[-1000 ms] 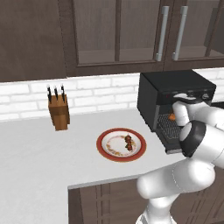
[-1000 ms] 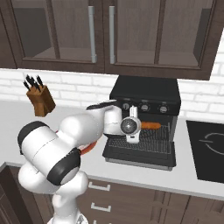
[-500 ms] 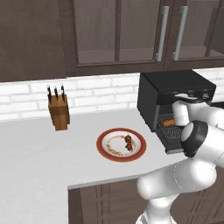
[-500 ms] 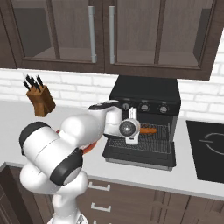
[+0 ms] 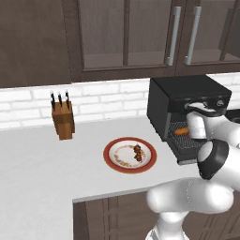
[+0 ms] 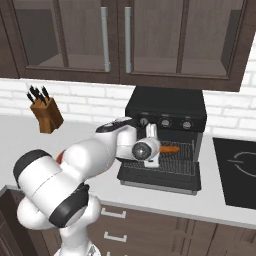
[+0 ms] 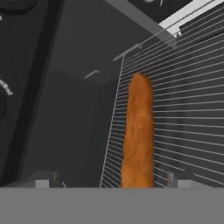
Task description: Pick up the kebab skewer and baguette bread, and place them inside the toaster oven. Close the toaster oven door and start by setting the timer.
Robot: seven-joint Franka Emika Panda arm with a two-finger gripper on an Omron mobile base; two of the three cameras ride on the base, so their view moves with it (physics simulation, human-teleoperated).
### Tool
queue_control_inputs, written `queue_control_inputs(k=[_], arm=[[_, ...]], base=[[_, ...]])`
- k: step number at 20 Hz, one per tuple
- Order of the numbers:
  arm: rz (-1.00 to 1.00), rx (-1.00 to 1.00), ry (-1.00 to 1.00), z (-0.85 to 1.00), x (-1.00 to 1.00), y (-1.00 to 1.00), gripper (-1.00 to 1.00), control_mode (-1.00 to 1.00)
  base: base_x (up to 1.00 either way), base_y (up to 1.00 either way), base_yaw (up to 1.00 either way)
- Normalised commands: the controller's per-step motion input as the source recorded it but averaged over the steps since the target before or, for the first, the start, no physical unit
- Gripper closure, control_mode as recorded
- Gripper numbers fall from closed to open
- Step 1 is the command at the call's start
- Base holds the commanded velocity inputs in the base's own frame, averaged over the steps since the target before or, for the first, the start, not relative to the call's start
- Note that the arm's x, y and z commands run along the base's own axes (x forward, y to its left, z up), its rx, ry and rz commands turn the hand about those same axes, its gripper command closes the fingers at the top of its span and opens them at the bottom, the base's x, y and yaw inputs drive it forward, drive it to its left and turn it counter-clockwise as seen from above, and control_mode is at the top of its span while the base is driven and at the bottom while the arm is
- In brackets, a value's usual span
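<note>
The baguette bread (image 7: 138, 131) lies on the wire rack (image 7: 183, 109) inside the toaster oven (image 6: 166, 108). In the hand view its long axis runs away from the camera, one tapered end pointing toward the far part of the oven cavity and the other end dropping out of sight at the bottom edge. In the right base view the baguette bread (image 6: 171, 149) shows as an orange loaf lying level on the rack, its long axis running left to right across the oven opening, one end hidden behind the gripper (image 6: 154, 145). In the left base view a short orange piece of it (image 5: 181, 131) shows at the mouth of the oven, just left of the hand.

The jaws stand wide apart, one finger tip (image 7: 43, 180) on each side of the loaf's near end; they hold nothing, and the bread rests on the rack on its own.

The toaster oven door (image 6: 159, 178) is folded down flat in front of the oven, resting level over the tabletop (image 5: 42, 168). A row of round knobs (image 6: 165, 122) sits above the opening.

The kebab skewer (image 5: 138, 152) lies on the right part of a round red-rimmed plate (image 5: 115, 161), on the tabletop left of the oven and well apart from it. Its dark chunks line up roughly near to far; the stick itself is too small to make out. A wooden knife block (image 5: 63, 120) stands near the white brick wall, farther left. A dark cooktop (image 6: 239, 170) is set into the tabletop right of the oven.
</note>
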Motion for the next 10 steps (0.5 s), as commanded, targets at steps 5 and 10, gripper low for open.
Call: queue_control_inputs(k=[5,10], arm=[[0.01,-0.16,0.15,0.48,-0.7,-0.02,-1.0,-1.0],[0.04,-0.18,0.26,0.82,-0.56,0.0,-1.0,-1.0]], base=[[0.0,0.0,0.0],[0.0,0.0,0.0]])
